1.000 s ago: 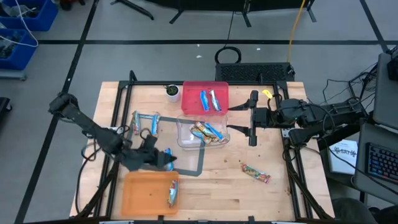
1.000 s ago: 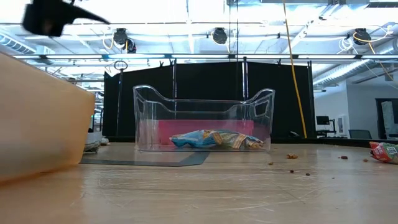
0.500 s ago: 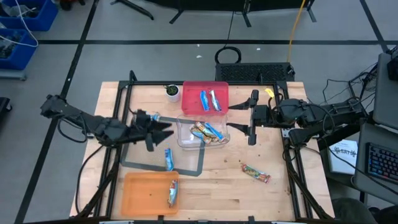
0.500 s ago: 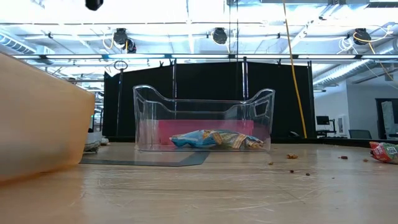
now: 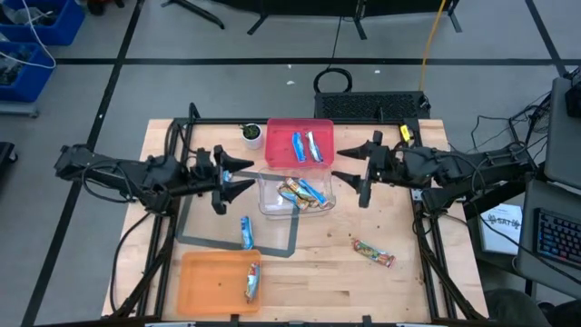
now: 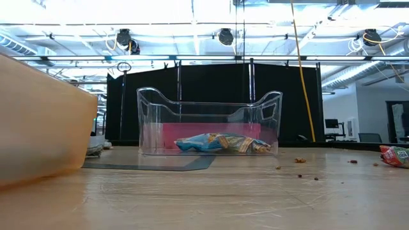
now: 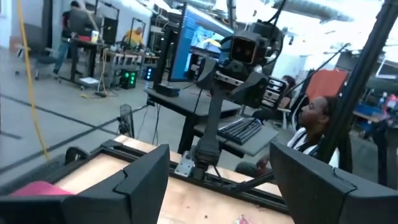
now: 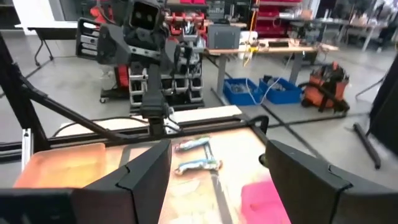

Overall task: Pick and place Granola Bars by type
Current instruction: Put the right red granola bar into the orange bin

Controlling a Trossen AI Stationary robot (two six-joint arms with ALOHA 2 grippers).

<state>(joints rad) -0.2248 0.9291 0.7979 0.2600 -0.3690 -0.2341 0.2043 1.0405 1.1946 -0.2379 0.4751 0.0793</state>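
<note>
You have both grippers, left gripper (image 5: 238, 174) and right gripper (image 5: 351, 167), spread open and empty flanking the clear plastic bin (image 5: 295, 193) at frame centre, apparently parked between picks, while foil-wrapped granola bars (image 5: 246, 232) lie sorted among bins, lower-centre table.

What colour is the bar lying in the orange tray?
Mostly shiny blue and white, the bar in the orange tray; high view.

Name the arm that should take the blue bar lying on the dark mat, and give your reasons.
Left. The left hand is open, holds nothing and hangs on the mat's side of the clear bin, nearer the blue bar. The right hand, also open, is across the bin and would probably have to reach past it.
</note>
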